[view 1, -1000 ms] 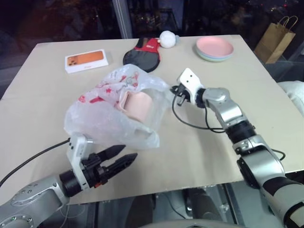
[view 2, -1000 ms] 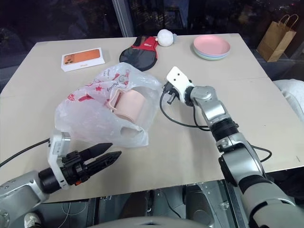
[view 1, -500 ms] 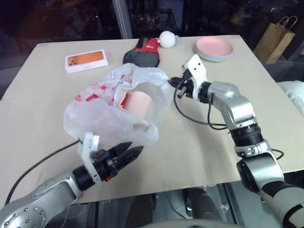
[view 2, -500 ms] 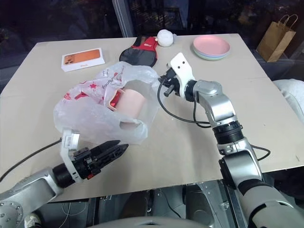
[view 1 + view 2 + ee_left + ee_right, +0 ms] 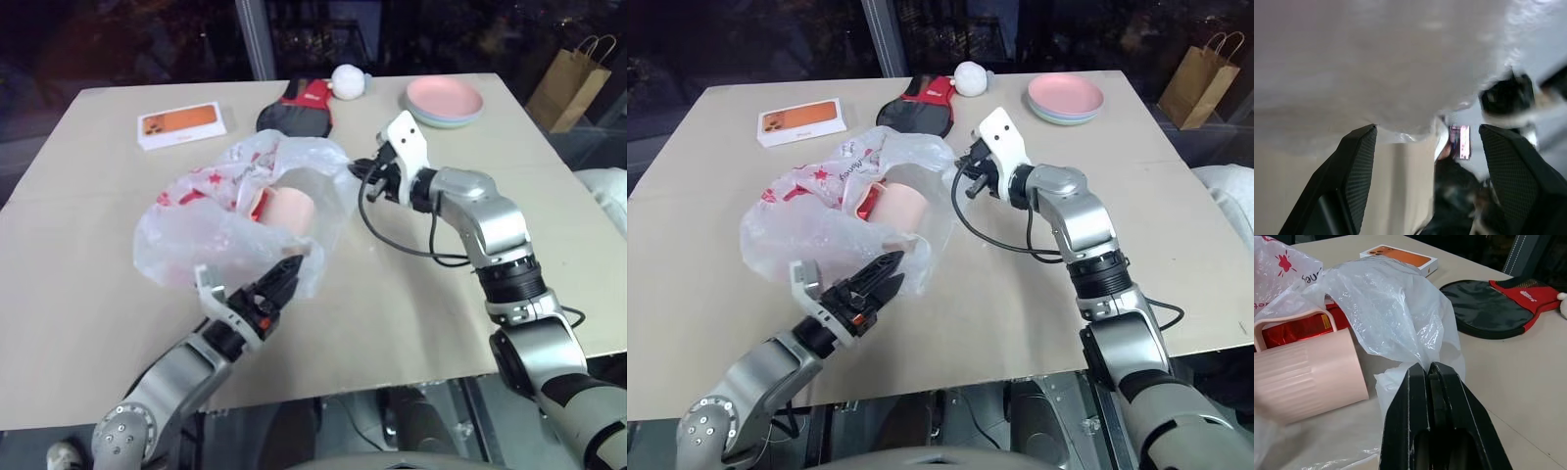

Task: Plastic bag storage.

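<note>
The plastic bag [image 5: 211,220], crinkly translucent white film with red marks, lies mid-table with its mouth toward my right side. Inside it lie a pink mug [image 5: 290,210] on its side and a red packet [image 5: 1300,328]. My right gripper [image 5: 356,175] is shut on the bag's upper mouth edge and holds that film raised off the table; the pinched film shows at its fingertips [image 5: 1420,369]. My left gripper [image 5: 277,278] is open, its tips at the bag's near lower edge, the film [image 5: 1400,73] just beyond its fingers [image 5: 1359,161]. Nothing lies between them.
At the far side of the table are an orange and white box [image 5: 183,125], a black and red paddle case [image 5: 294,106], a white ball [image 5: 347,80] and stacked pink plates [image 5: 444,100]. A brown paper bag [image 5: 571,83] stands off the table's far right.
My left arm has swung in from the near left toward the bag's near edge, and its wrist has rolled. My right gripper has lifted the pinched bag edge a little.
</note>
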You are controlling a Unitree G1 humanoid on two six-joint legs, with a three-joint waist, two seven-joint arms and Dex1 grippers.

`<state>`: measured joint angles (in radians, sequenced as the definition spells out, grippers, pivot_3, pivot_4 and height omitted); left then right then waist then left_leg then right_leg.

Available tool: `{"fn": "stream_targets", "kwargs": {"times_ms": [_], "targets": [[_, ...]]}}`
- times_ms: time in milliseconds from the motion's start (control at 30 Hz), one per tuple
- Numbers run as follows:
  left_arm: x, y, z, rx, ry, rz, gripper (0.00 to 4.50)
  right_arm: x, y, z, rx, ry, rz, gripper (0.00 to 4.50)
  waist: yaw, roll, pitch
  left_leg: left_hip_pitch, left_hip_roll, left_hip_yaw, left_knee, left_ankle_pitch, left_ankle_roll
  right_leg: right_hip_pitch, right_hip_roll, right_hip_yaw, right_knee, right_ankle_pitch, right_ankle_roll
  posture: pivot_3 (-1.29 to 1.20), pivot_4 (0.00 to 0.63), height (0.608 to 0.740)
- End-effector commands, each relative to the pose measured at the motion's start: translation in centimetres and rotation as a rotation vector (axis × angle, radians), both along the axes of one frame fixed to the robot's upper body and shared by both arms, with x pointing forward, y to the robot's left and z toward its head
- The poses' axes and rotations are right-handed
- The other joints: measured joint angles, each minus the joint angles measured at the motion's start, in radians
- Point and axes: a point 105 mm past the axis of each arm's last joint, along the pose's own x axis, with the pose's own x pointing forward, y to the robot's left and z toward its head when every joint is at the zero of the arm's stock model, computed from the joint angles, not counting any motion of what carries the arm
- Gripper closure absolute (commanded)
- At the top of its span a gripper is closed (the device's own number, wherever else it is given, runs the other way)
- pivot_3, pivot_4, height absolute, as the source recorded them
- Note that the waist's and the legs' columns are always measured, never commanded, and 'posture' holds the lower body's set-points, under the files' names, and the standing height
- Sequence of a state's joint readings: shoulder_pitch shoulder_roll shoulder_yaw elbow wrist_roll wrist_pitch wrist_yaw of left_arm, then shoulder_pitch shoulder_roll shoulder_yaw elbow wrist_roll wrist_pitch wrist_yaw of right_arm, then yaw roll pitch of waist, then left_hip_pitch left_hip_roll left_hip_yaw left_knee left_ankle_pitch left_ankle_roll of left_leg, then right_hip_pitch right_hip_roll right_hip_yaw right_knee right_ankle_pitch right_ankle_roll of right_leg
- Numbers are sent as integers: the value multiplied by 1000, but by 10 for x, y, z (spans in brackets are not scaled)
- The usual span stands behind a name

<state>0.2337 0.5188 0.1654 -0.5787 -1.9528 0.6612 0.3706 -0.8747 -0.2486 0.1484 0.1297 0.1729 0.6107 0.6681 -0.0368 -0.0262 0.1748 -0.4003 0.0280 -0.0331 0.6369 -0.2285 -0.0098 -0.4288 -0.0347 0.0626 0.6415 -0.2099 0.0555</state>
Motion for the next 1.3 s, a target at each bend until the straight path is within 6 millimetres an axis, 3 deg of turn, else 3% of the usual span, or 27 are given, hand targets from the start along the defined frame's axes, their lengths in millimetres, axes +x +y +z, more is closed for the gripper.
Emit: {"fn": "stream_targets", "kwargs": {"times_ms": [33,100,133,200,367,500,733,867,1133,1300], "targets": [[-21,-11,22,426,-314,-250,1071,-5,-2,16,20,-49,5,4426,-3,0,1,0,0,0,0,0,0,0,0,-1,1,-1,-1,0,150,740],[-37,-17,21,696,-527,-421,1071,-4,-3,15,19,-46,5,4426,-5,3,1,0,0,1,0,0,0,0,1,0,0,-3,-4,0,150,740],[-34,-10,28,751,-603,-389,1071,-4,-2,14,19,-45,5,4426,-7,3,1,1,0,3,0,0,0,0,1,2,0,-3,-4,0,150,740],[-31,0,35,834,-706,-358,1071,-4,-2,13,19,-44,6,4426,-8,5,2,1,0,7,-1,0,0,-1,0,5,-2,-3,-4,0,150,740],[-26,1,52,1026,-943,-449,1071,-3,3,13,31,-42,19,4426,-3,5,2,0,1,6,-2,0,0,-3,1,4,-2,-3,-4,0,150,740],[-12,1,59,1134,-1013,-466,1071,-3,5,12,32,-41,24,4426,-6,5,2,0,1,6,-2,0,0,-3,1,4,-2,-4,-3,0,150,740],[12,-3,46,1223,-884,-542,1071,-4,7,12,32,-39,23,4426,-7,4,3,0,1,5,-2,0,0,-3,1,4,-1,-1,1,0,150,740],[8,-1,24,1205,-705,-690,1071,-5,6,13,33,-42,17,4426,-10,4,3,-1,1,5,-2,0,0,-3,1,4,-1,-1,1,0,150,740],[9,2,9,1200,-570,-790,1071,-5,6,15,29,-48,4,4426,-8,4,3,-1,2,5,-2,0,0,-3,1,3,0,-1,1,0,150,740],[16,8,8,1162,-598,-737,3362,-5,4,15,34,-47,-5,4500,-9,4,3,-1,2,5,-2,0,0,-3,1,3,0,-1,1,0,150,740]]}}
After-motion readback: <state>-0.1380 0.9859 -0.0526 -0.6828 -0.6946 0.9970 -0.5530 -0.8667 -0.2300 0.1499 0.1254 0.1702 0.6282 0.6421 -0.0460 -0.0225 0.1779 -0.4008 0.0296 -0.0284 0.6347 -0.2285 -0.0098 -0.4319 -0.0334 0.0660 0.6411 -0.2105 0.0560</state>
